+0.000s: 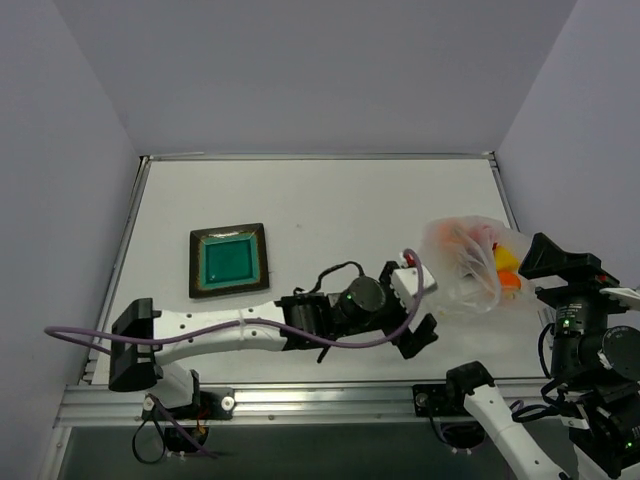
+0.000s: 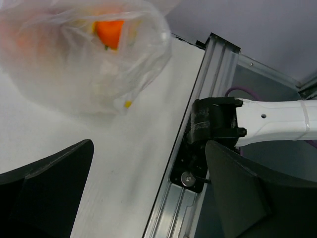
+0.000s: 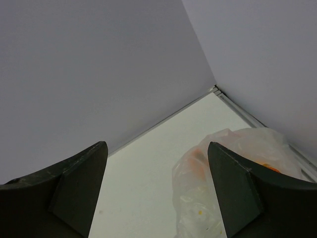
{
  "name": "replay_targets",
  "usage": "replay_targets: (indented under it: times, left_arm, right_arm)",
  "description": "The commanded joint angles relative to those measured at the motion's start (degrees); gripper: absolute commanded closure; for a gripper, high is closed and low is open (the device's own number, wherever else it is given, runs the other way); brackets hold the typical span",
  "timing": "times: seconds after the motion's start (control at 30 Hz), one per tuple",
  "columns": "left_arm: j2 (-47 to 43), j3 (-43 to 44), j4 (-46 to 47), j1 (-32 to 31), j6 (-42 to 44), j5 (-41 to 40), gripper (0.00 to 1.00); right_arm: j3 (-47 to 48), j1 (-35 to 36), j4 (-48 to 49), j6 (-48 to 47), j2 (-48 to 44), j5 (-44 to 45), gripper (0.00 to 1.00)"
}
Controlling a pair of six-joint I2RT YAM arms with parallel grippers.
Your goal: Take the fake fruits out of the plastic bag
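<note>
The plastic bag (image 1: 468,268) lies on the desk (image 1: 330,200) well to the right of the teal plate (image 1: 229,261), a little nearer the arms than the plate is and close to the desk's right edge. It sits as a rumpled, rounded heap. Its longer side runs roughly along the line leading away from the plate, though it is nearly as deep as it is wide, and I cannot tell which way its mouth points. The fake fruits (image 1: 506,264) show through the clear film as orange and yellow patches, mostly in the half farther from the plate; the left wrist view shows one orange piece (image 2: 110,32) near the top of the heap. The left gripper (image 2: 148,163) hangs between plate and bag, just beside the bag's plate-side edge, with its fingers spread wide and nothing between them. The right gripper (image 3: 156,145) is on the side of the bag away from the plate, raised above the desk and pointing about level across the bag, also wide open and empty. The stretch of desk from the plate to the left gripper is bare, and only the left arm (image 1: 230,330) reaches across its near part. The aluminium rail (image 2: 213,64) and the right arm's base (image 2: 213,124) stand beside the bag's near edge.
</note>
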Motion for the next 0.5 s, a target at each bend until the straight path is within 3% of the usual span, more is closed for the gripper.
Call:
replay_targets:
  times: [0.0, 0.23, 0.47]
  left_arm:
    - [4.1, 8.3, 1.0, -3.4, 10.1, -0.9, 0.06]
    - [16.6, 20.3, -2.2, -5.7, 14.3, -0.8, 0.06]
    - [24.5, 30.5, -5.7, -5.7, 23.3, -16.9, 0.06]
  right_arm:
    - [1.4, 0.2, -0.4, -1.6, 0.2, 5.1, 0.23]
    - [1.2, 1.0, -0.8, -2.0, -0.3, 5.7, 0.25]
    - [-0.2, 1.9, -2.0, -1.3, 0.0, 2.3, 0.26]
